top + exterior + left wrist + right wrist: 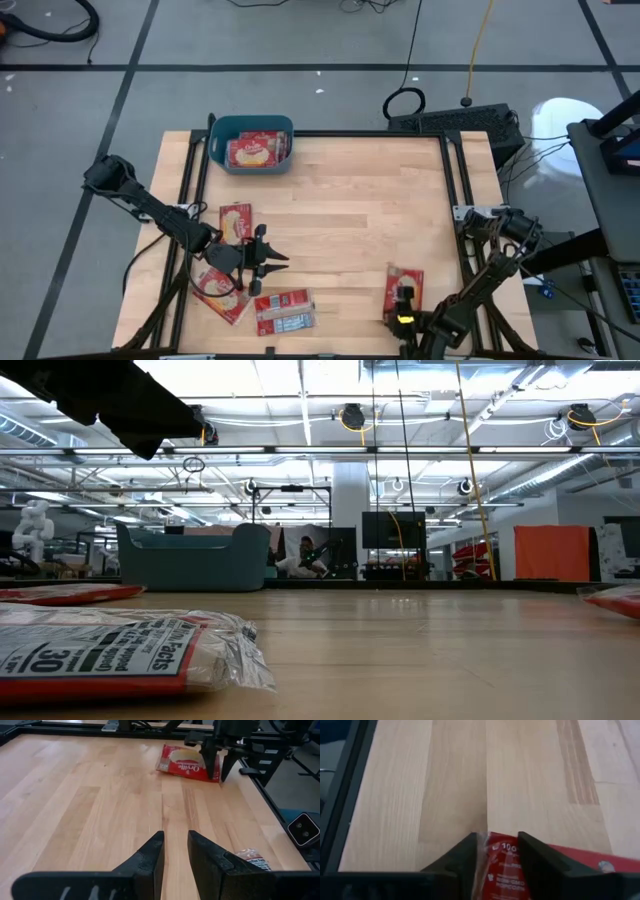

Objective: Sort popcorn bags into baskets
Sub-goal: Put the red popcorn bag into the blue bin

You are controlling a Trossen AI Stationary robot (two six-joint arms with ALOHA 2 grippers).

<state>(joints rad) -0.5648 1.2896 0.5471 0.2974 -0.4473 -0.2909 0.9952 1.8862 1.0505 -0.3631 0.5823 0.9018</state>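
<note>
The right gripper (pixel 497 852), fingers narrowly straddling a flat red popcorn bag (pixel 405 289) near the table's right front, may pinch only film and drop it short of the teal plastic basket (pixel 251 143); the left gripper (pixel 175 851) hovers part-open, empty.

The surface (pixel 340 210) is pale wood planking framed by black rails. Beyond its far edge, on the grey floor (pixel 300 40), a black computer tower stands beside a coiled black cable (pixel 405 102). A yellow cord (pixel 480 40) hangs from the ceiling. In the low view, an orange panel (pixel 552 552) stands in the room behind, near a dark monitor (pixel 392 530).
</note>
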